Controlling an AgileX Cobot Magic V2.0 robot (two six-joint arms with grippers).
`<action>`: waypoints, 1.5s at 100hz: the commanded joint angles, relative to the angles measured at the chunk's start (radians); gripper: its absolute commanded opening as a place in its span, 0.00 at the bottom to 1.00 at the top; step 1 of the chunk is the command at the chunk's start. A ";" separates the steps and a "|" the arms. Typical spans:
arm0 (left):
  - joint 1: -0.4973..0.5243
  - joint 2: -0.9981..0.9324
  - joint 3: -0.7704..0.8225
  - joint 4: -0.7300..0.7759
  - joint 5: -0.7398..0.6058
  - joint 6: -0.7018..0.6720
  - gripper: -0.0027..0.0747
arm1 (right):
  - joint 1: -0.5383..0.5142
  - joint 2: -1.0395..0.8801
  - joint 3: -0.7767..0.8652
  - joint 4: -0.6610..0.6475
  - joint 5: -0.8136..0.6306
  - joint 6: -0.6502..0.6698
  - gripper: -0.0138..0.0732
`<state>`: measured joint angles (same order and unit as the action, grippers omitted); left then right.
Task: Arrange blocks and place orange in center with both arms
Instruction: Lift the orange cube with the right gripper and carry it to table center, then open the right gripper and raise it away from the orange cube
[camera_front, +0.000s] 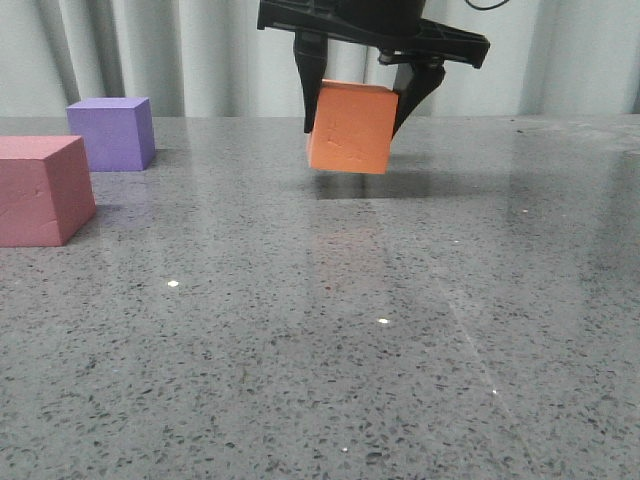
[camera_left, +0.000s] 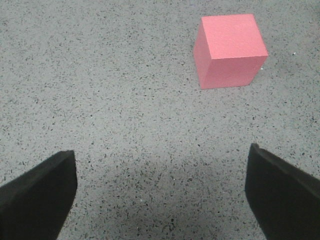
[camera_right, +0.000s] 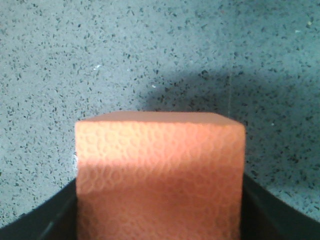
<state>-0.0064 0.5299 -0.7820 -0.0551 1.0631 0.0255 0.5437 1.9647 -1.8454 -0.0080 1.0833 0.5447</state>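
Two end effectors: right end effector clamped on orange cube above table, left end effector spread wide.

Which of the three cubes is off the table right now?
The orange cube, clamped in the right gripper above its shadow. The purple cube and pink-red cube rest on the table.

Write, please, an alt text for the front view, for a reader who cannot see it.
A black right gripper holds an orange cube tilted and just above a grey speckled table, its shadow beneath. At the far left stand a purple cube and, nearer the camera, a pink-red cube, partly cut off by the edge.
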 joint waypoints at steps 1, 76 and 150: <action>-0.009 0.013 -0.033 -0.016 -0.056 0.000 0.86 | -0.002 -0.057 -0.035 -0.012 -0.018 0.001 0.57; -0.009 0.013 -0.033 -0.016 -0.056 0.000 0.86 | 0.002 0.012 -0.033 0.035 0.014 0.003 0.57; -0.009 0.013 -0.033 -0.016 -0.049 0.000 0.86 | 0.002 0.009 -0.033 0.038 0.032 0.002 0.89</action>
<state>-0.0064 0.5299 -0.7820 -0.0551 1.0704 0.0255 0.5437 2.0358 -1.8546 0.0282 1.1288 0.5489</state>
